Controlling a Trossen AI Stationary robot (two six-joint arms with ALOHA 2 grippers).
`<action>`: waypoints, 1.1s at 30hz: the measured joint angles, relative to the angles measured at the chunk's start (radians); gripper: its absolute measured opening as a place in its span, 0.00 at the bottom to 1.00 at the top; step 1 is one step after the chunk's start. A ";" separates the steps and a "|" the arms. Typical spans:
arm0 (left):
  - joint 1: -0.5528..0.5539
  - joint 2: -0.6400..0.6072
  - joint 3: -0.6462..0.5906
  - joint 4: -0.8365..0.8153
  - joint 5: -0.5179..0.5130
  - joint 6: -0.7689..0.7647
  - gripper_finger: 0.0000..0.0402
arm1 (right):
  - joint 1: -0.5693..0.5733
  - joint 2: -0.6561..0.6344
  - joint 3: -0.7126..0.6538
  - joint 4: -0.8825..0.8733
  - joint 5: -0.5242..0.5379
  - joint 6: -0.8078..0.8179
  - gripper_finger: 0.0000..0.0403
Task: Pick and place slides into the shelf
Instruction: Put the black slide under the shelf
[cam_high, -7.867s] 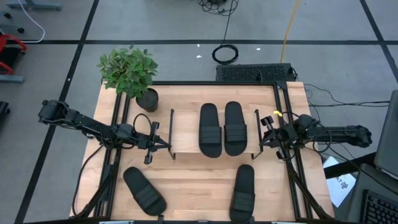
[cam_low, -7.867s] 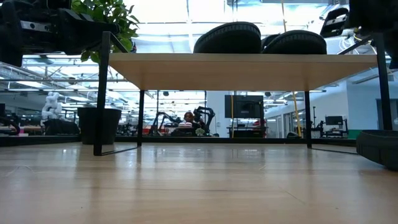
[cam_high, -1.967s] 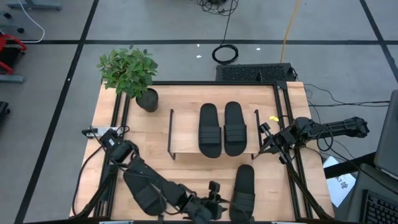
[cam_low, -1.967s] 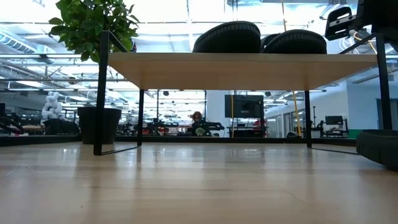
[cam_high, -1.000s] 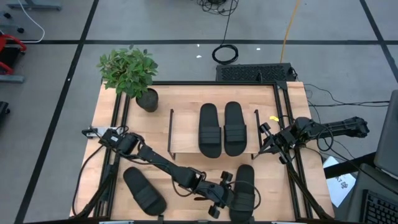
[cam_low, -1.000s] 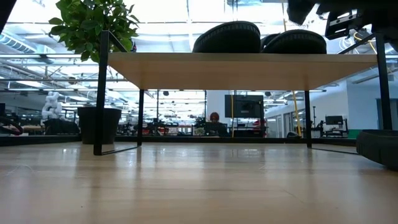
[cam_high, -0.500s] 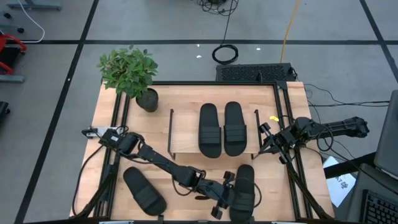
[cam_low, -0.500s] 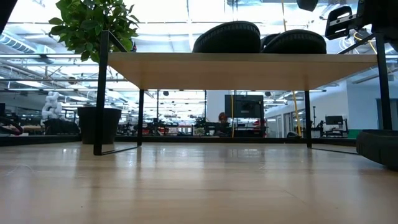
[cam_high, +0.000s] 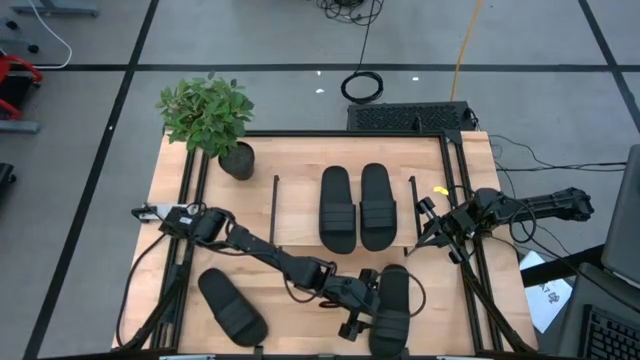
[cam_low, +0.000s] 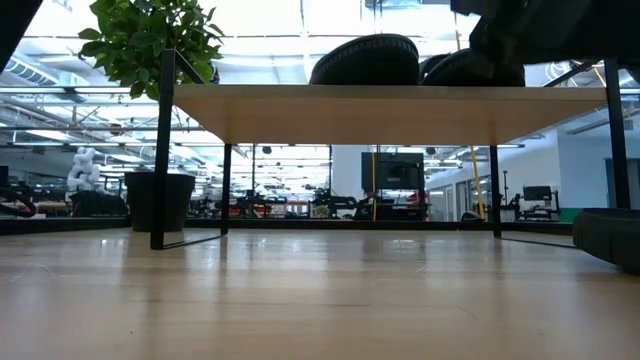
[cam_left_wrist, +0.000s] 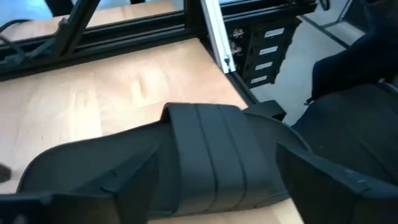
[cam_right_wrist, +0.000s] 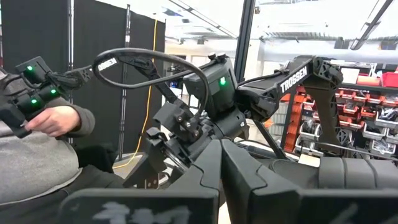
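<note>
Two black slides (cam_high: 337, 208) (cam_high: 377, 205) lie side by side, soles down, on the shelf (cam_high: 300, 215), whose light-wood board also shows in the low view (cam_low: 380, 110). A third slide (cam_high: 232, 307) lies on the table at the near left. A fourth (cam_high: 393, 312) (cam_left_wrist: 211, 162) lies at the near right. My left gripper (cam_high: 366, 303) (cam_left_wrist: 199, 208) hangs open just above this fourth slide's left side, by its strap, its two fingers set along the slide's length. My right gripper (cam_high: 430, 225) (cam_right_wrist: 221, 177) is shut and holds nothing, beside the shelf's right frame.
A potted plant (cam_high: 210, 115) stands at the table's far left corner. Metal frame rails (cam_left_wrist: 211, 31) run along the table's right edge, close to the near-right slide. Beyond the table a person's hand (cam_right_wrist: 53, 121) holds a controller.
My left gripper has gone a long way toward the table's right edge, closer to the near-right slide. The slides have stayed where they were.
</note>
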 joint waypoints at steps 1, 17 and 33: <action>0.001 0.000 0.000 -0.001 -0.002 0.001 0.83 | 0.000 0.000 0.000 0.000 0.000 0.000 0.00; 0.003 0.068 0.000 0.002 -0.022 0.047 0.95 | 0.000 0.000 0.000 -0.001 0.000 0.000 0.00; 0.034 0.076 0.000 0.067 0.005 0.037 0.90 | 0.000 0.000 0.000 -0.007 0.000 -0.003 0.00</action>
